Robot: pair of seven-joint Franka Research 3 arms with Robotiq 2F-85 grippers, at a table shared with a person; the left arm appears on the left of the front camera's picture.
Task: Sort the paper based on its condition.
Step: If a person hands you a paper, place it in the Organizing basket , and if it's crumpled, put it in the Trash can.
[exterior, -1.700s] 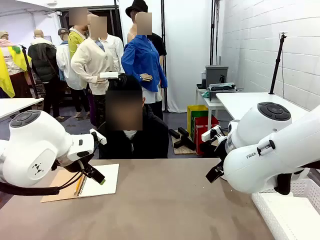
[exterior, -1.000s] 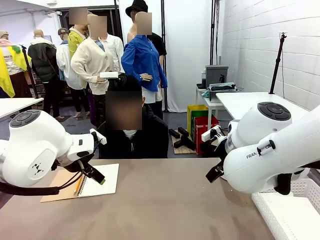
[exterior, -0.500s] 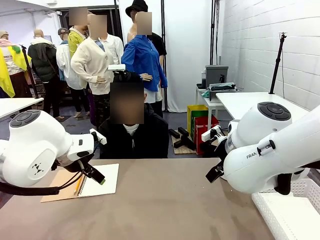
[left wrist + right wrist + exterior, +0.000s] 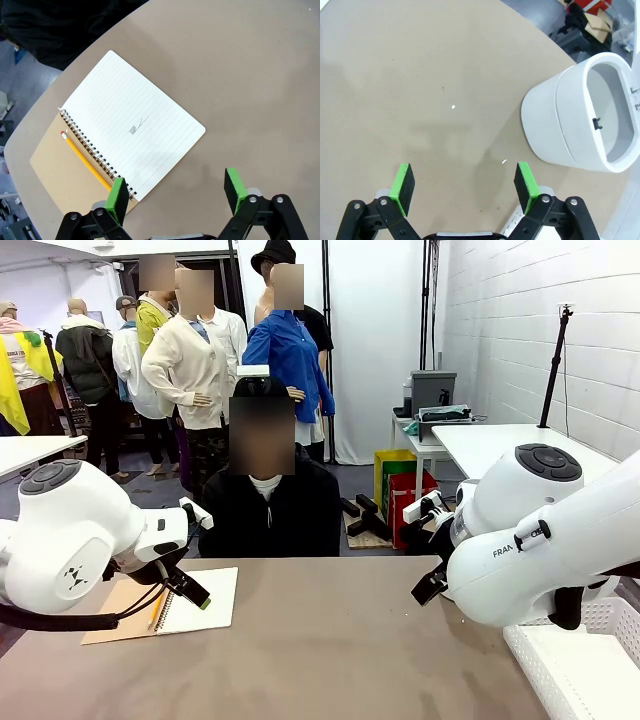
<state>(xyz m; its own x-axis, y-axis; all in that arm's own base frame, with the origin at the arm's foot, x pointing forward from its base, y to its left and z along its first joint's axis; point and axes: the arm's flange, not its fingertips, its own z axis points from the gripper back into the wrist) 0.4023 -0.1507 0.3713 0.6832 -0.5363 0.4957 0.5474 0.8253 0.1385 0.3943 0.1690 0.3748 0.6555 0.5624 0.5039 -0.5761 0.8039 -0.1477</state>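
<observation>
White lined page lies flat on the tan notebook at the left end of the surface, with a pencil on the cover beside the spiral. The page is held in the spiral. Your left gripper hangs over its near edge, jaws spread. Your right gripper is over bare surface, jaws spread too.

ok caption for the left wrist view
Left jaws open over the table, beside a spiral notebook open to a lined page, pencil on its tan cover.
</observation>
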